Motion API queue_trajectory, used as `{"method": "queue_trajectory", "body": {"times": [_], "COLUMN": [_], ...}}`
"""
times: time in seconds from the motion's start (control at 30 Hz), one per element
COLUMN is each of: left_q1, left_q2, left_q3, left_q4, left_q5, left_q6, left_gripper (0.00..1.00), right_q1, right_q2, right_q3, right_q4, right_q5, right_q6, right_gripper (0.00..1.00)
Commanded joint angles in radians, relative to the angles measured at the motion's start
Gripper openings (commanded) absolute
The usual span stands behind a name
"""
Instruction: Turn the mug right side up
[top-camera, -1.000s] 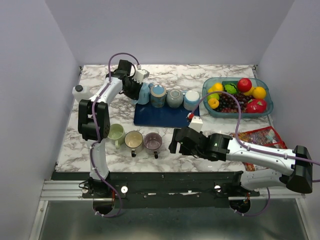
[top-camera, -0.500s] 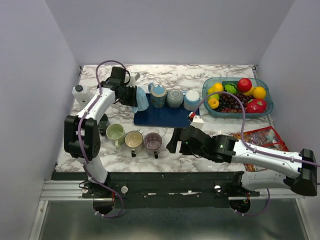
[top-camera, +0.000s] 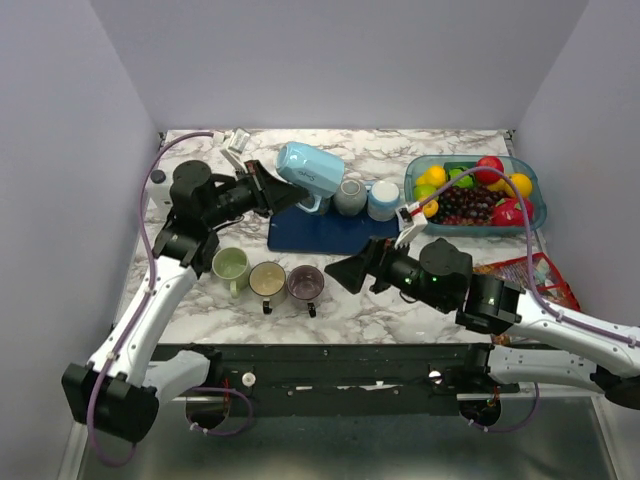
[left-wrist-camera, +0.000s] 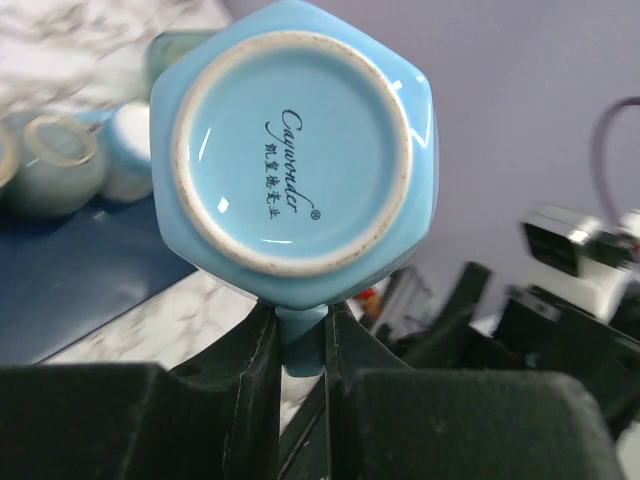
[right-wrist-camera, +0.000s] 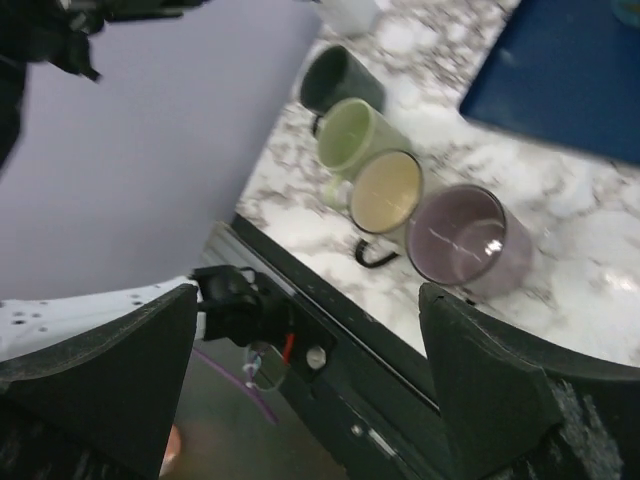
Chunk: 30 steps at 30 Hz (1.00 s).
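Left gripper (top-camera: 283, 196) is clamped tight on the handle of the light blue glazed ceramic mug (top-camera: 311, 170). In the left wrist view both black fingers (left-wrist-camera: 258, 352) pinch that handle with no gap, and the mug's round unglazed foot ring with its printed maker's mark faces straight at the camera. The mug hangs in the air at about 11 o'clock on the table, over the far left corner of the dark blue rectangular mat (top-camera: 330, 232). It is tipped roughly onto its side, base toward the gripper and mouth toward 3 o'clock.

Right beside it at 3 o'clock, two more mugs sit mouth-down on the mat: a grey-green mug (top-camera: 349, 197), then a white and pale blue one (top-camera: 382, 200). At 7 o'clock from the held mug, a row of four upright mugs stands on the marble table (top-camera: 200, 320): dark grey-green, pale green (top-camera: 232, 265), cream (top-camera: 267, 279) and mauve (top-camera: 305, 284).

Right gripper (top-camera: 350, 273) hovers at 5 o'clock, just right of the mauve mug, jaws spread wide and gripping nothing. Out at 2 o'clock sits a clear teal fruit tray (top-camera: 412, 171).
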Motion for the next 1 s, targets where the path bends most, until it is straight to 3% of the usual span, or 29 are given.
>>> {"method": "queue_trajectory", "body": {"times": [0.0, 0.23, 0.47, 0.63, 0.8, 0.97], "left_q1": [-0.032, -0.110, -0.157, -0.165, -0.171, -0.179], "left_q2": [-0.138, -0.225, -0.238, -0.239, -0.248, -0.251], "left_q3": [-0.036, -0.043, -0.075, -0.082, -0.078, -0.090], "left_q4": [0.423, 0.568, 0.709, 0.740, 0.778, 0.818], "left_q5": [0.099, 0.076, 0.035, 0.028, 0.034, 0.042], "left_q6": [-0.291, -0.413, -0.475, -0.486, -0.482, -0.503], "left_gripper": [0.00, 0.00, 0.00, 0.00, 0.00, 0.00], "right_q1": [-0.008, -0.009, -0.011, -0.009, -0.009, -0.009], "right_q2": [-0.039, -0.043, 0.033, 0.090, 0.112, 0.138], "right_q3": [0.049, 0.138, 0.191, 0.235, 0.244, 0.263], "right_q4": [0.212, 0.388, 0.530, 0.530, 0.522, 0.531], "right_q5": [-0.070, -0.210, -0.236, -0.219, -0.195, -0.210], "right_q6": [-0.138, -0.250, -0.271, -0.287, -0.279, -0.282], "right_gripper": [0.96, 0.86, 0.74, 0.63, 0.62, 0.49]}}
